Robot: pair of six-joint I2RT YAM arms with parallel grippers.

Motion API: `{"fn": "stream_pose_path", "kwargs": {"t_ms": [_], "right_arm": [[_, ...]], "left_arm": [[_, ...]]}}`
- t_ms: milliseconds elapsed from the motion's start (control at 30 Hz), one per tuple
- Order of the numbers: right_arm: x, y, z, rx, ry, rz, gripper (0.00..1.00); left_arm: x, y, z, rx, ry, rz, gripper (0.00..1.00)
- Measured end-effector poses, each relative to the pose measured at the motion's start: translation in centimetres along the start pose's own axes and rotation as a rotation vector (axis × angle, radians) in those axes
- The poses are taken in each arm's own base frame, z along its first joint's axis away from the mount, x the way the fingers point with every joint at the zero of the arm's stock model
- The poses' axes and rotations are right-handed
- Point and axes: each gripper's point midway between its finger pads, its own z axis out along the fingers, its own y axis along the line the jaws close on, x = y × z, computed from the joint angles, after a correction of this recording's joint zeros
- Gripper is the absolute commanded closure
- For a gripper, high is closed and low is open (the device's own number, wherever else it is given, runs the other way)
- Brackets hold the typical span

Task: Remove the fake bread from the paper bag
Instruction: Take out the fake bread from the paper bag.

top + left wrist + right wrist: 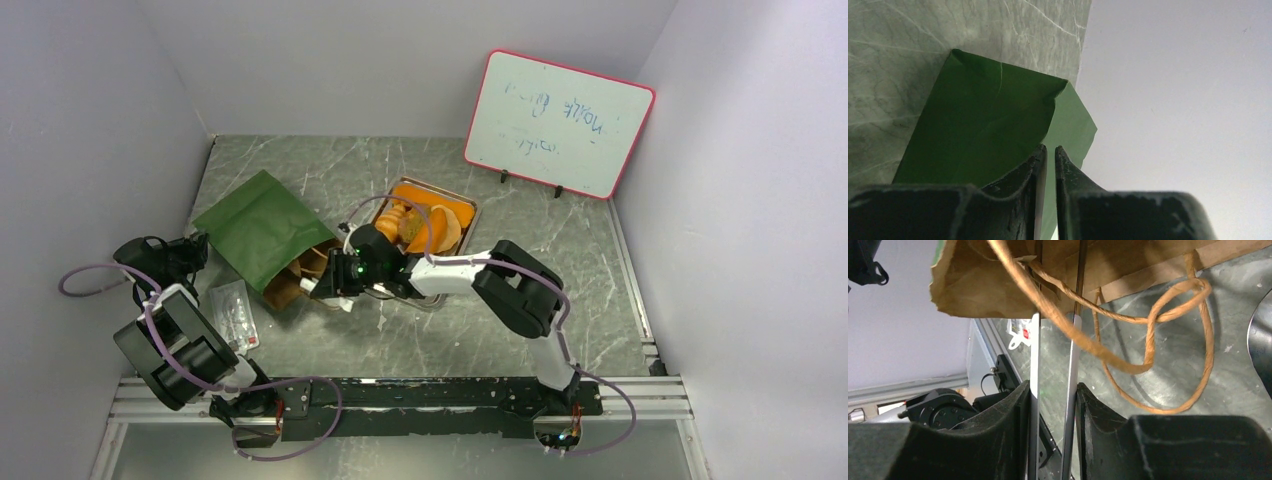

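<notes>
- We are looking down on a grey marbled surface [400, 340], with both arm bases sitting at its 6 o'clock edge.
- A pink-framed whiteboard [560, 125] is standing at about 1 o'clock.
- The paper bag [258, 228] is lying on its side at about 10 o'clock, its brown mouth pointing toward 4 o'clock.
- A tray [440, 190] is sitting near the middle, carrying tan and orange pieces that we are reading as fake bread [440, 228].
- The right pincer [1053, 390] is reaching to the bag's mouth and gripping two thin metal strips [1034, 350] that are running up into the opening.
- The left pincer [1050, 150] is sitting closed at the bag's 9 o'clock end; we cannot tell whether paper is pinched.
- A clear packet [235, 312] is lying at the bag's 7 o'clock.
- The twisted handles [1108, 357] are hanging loose from the bag's mouth.
</notes>
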Motion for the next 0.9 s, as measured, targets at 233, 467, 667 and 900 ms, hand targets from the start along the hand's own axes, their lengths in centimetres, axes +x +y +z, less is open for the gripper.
{"fn": "stream_pose_path", "kwargs": {"t_ms": [233,467,667,900], "right_arm": [[0.2,-0.9,1.5,-0.044,0.011,0.087,0.66],[-1.4,-0.8,1.9,-0.105,-0.012,0.159,0.65],[-2.1,-0.7,2.4,-0.168,-0.014,0.232,0.65],[-2.6,-0.2,2.9,-0.193,-0.005,0.270,0.64]], "left_arm": [[0.0,-0.1,-0.1,0.004,0.000,0.007,0.93],[0.0,-0.2,-0.1,0.007,0.000,0.009,0.93],[0.1,-0.2,-0.1,0.008,0.002,0.010,0.93],[0.1,-0.3,-0.1,0.013,0.004,0.012,0.93]]}}
